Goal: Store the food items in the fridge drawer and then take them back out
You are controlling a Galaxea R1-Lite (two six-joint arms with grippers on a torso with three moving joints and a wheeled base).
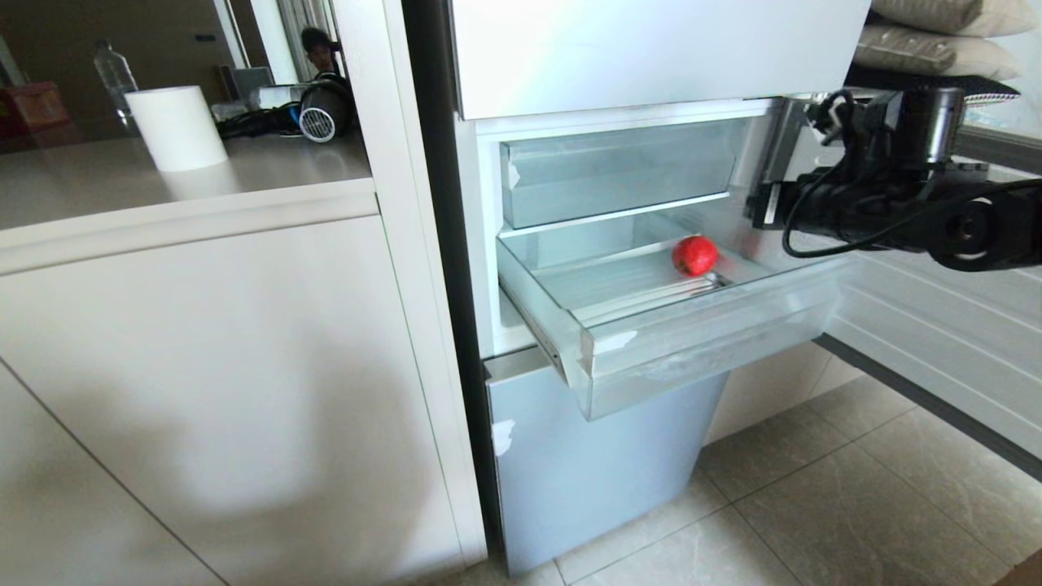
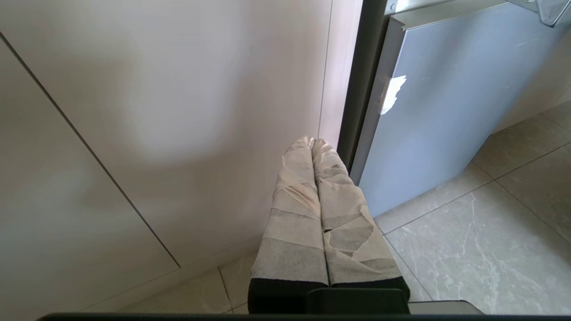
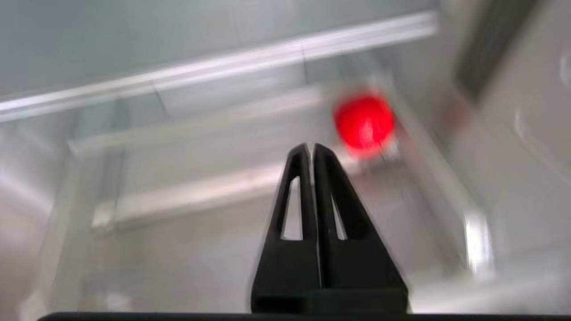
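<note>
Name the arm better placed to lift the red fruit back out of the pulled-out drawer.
Right. The right gripper hangs shut and empty over the fridge drawer, close to the red fruit. The left gripper is shut low by the cabinet, near the floor, well below the drawer.

Paper roll [image 1: 177,126] on counter [image 1: 98,175]

Our right arm [image 1: 912,203] reached in from the right, up beside the fridge drawer [image 1: 708,342]. Our right gripper [image 3: 311,149] was pressed shut and held nothing. Our left gripper [image 2: 312,142] hung low, below the drawer, with its wrapped fingers [image 2: 294,200] pressed together.
</note>
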